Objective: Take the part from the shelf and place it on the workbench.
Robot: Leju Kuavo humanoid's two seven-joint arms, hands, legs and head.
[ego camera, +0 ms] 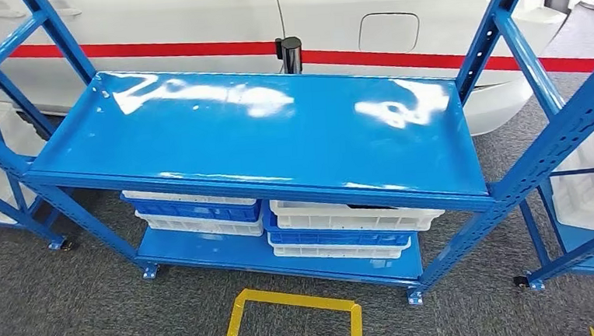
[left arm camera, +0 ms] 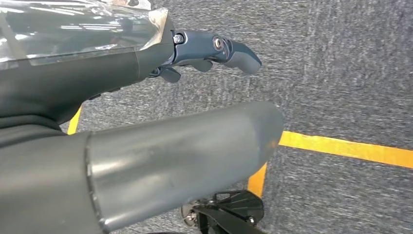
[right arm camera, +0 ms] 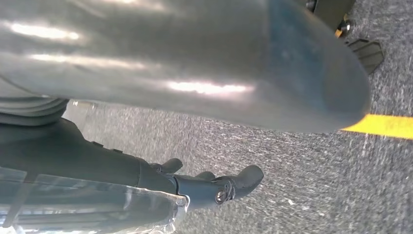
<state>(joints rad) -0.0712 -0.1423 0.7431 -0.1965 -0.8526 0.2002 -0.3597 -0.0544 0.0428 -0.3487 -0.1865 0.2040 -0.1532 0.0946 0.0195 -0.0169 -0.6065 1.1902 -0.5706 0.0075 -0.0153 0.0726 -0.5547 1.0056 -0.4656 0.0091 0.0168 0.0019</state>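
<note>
While both hands hang empty, left hand (left arm camera: pixel 160 112) and right hand (right arm camera: pixel 195 122), fingers apart: black cylindrical barrier post behind glossy blue metal shelf (ego camera: pixel 199 143), probably rigid; best gripped round its sides

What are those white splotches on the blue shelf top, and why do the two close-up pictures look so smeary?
In the head view the splotches are glare from overhead lights on the glossy blue shelf, and its straight frame bows near the picture's edges. In the left wrist view the left hand is fairly crisp. In the right wrist view the thumb is a soft, light-streaked blur, and the carpet looks smeared.
</note>
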